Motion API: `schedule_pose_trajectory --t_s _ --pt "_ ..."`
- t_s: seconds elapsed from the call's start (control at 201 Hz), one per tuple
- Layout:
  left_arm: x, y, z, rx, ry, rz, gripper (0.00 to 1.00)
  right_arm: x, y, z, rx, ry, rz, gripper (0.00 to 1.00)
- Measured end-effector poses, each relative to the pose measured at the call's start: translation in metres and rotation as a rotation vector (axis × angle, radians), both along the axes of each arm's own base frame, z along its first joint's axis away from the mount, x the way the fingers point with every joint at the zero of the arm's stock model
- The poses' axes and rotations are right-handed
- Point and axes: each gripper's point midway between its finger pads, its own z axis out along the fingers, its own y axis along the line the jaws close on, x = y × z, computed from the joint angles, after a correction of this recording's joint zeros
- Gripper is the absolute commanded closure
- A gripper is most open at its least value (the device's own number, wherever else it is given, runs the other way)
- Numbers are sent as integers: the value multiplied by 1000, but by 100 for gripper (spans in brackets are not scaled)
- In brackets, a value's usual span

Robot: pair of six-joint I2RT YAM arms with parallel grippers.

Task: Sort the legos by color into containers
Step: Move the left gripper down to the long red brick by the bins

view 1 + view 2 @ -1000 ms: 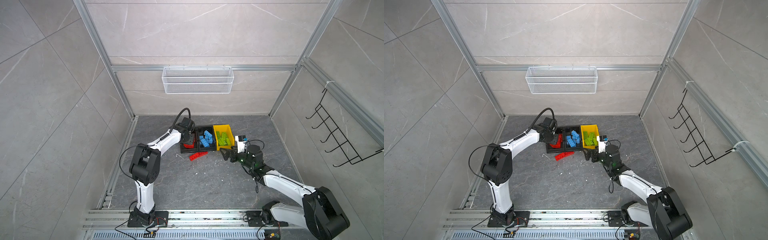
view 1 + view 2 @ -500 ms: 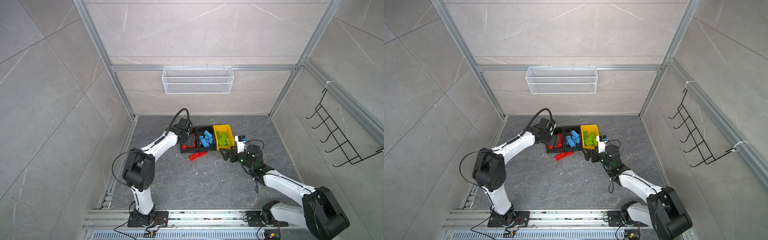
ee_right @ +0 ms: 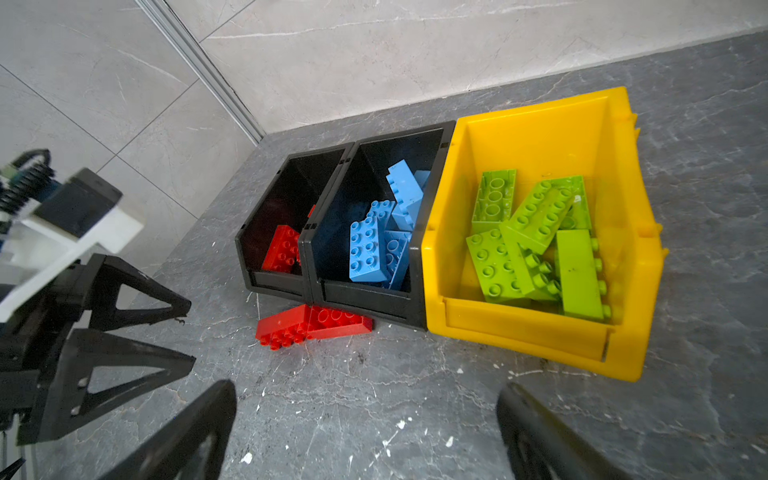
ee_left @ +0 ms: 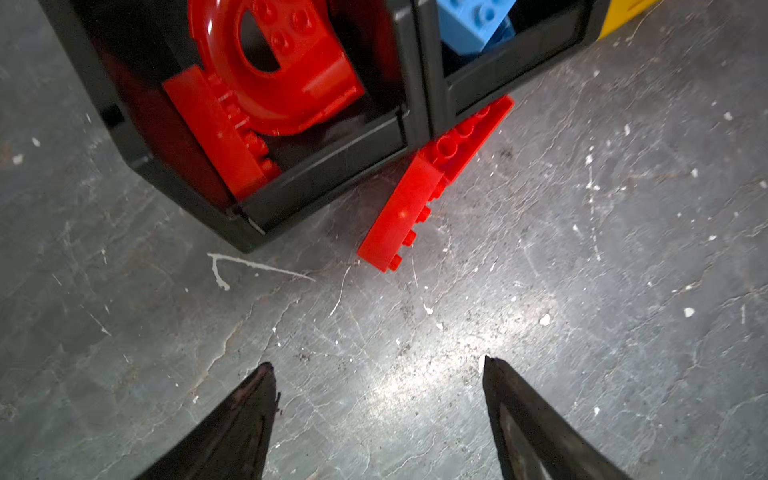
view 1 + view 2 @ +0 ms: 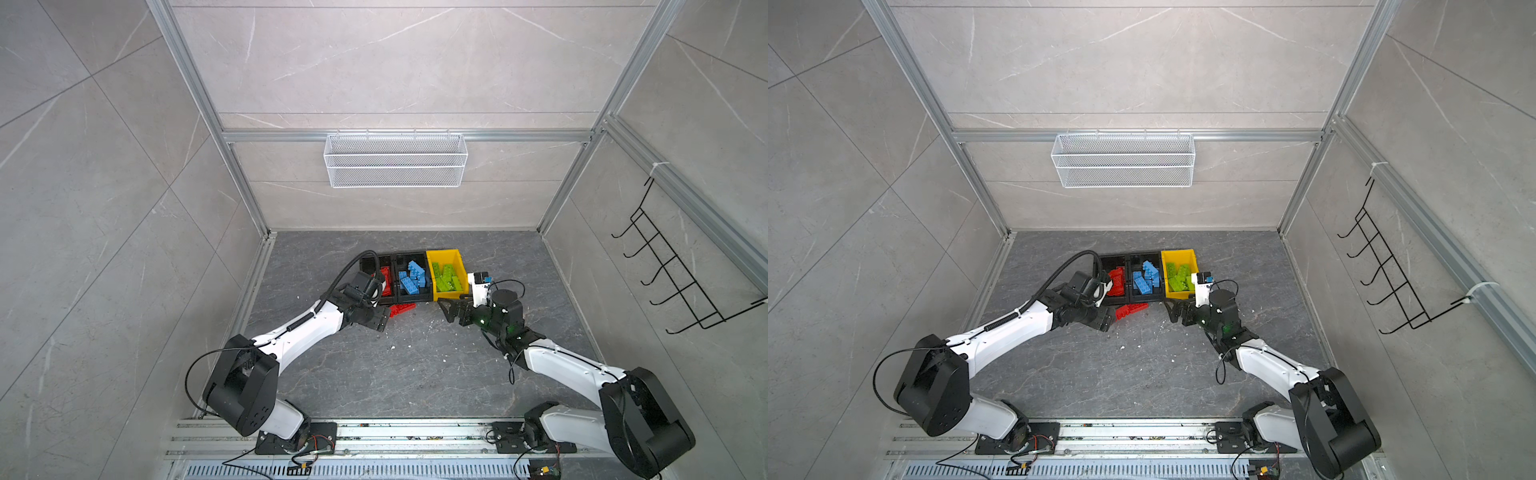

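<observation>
Two red bricks (image 3: 332, 322) lengthwise along black bins (image 3: 365, 301)

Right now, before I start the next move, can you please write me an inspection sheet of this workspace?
Surface: grey stone-look floor, scratched.
Job's things: red bricks in the left black bin; blue bricks in the middle black bin; green bricks in the yellow bin; two loose red bricks on the floor at the black bins' front.
Clutter: small white flecks; nothing else seen.
Grippers: left gripper, jaws open, empty, near the loose bricks; right gripper, jaws open, empty.
Cables: black hose looping over the left wrist; wires at the left arm's base.
Surroundings: white wire basket on the back wall; black hook rack on the right wall.
</observation>
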Motion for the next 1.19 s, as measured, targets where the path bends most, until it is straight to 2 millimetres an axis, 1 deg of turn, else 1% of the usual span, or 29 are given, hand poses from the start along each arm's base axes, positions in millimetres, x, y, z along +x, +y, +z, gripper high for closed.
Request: schedule_pose_trajectory --t_s 0.109,0.219,0.314,0.498,0.607,0.906,1.03,1.13,1.194 --pt "2 -1 -2 -3 -4 0 17 0 0 1 3 -6 1 0" --pt "8 -6 -7 -10 -15 0 16 1 1 3 7 -11 4 0" --pt "13 -9 -19 -2 -4 -2 16 0 1 3 7 -12 5 0" --pt "24 -17 -49 43 41 -23 16 0 2 3 8 -12 8 0" --pt "32 -23 -57 57 46 -41 16 0 2 3 9 -11 11 0" --pt "53 -37 -55 65 19 -83 17 0 2 3 10 -10 13 0" --pt "55 -40 -56 63 20 -95 19 -1 3 3 10 -10 14 0" --pt "55 -44 -54 55 20 -107 23 -1 3 3 10 -10 14 0" --pt "55 -49 -52 45 20 -121 28 -1 3 3 10 -10 15 0"
